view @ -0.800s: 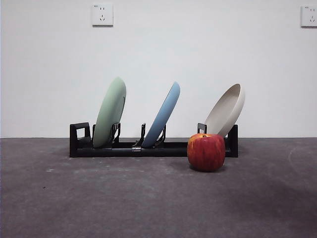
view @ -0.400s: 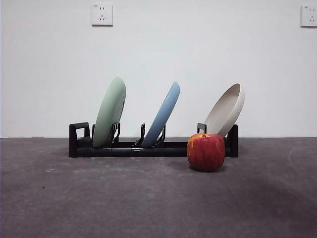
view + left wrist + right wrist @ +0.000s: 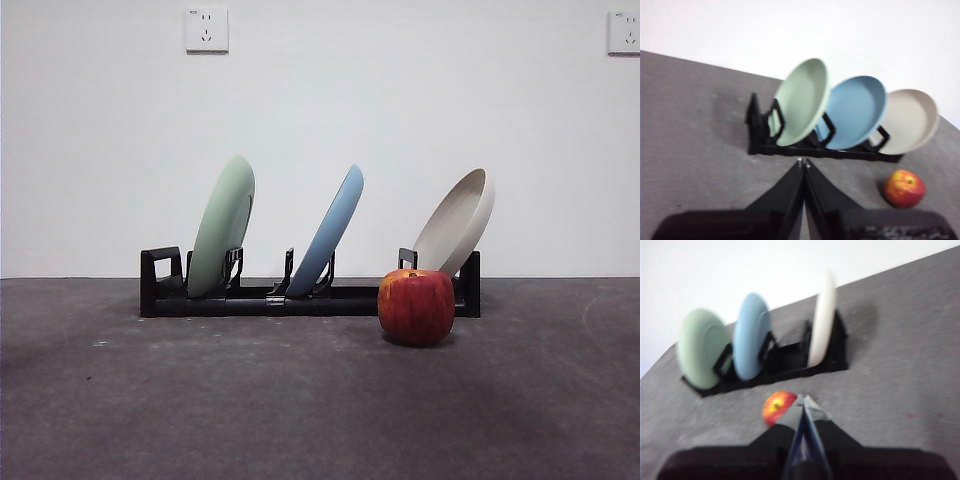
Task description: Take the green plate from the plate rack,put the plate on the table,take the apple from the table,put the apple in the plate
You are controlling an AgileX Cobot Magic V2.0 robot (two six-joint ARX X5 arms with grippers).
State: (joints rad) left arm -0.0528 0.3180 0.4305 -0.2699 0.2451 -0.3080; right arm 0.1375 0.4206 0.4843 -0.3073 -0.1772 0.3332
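Note:
The green plate (image 3: 223, 225) leans in the left slot of the black plate rack (image 3: 310, 296) on the dark grey table (image 3: 300, 400). It also shows in the left wrist view (image 3: 802, 102) and the right wrist view (image 3: 701, 347). The red apple (image 3: 416, 306) sits on the table in front of the rack's right end. My left gripper (image 3: 803, 163) is shut and empty, well short of the rack (image 3: 815, 150). My right gripper (image 3: 802, 401) is shut and empty, well short of the apple (image 3: 777, 407). Neither arm shows in the front view.
A light blue plate (image 3: 328, 230) stands in the middle slot and a cream-white dish (image 3: 457, 220) in the right slot. A white wall with two sockets (image 3: 206, 29) rises behind the table.

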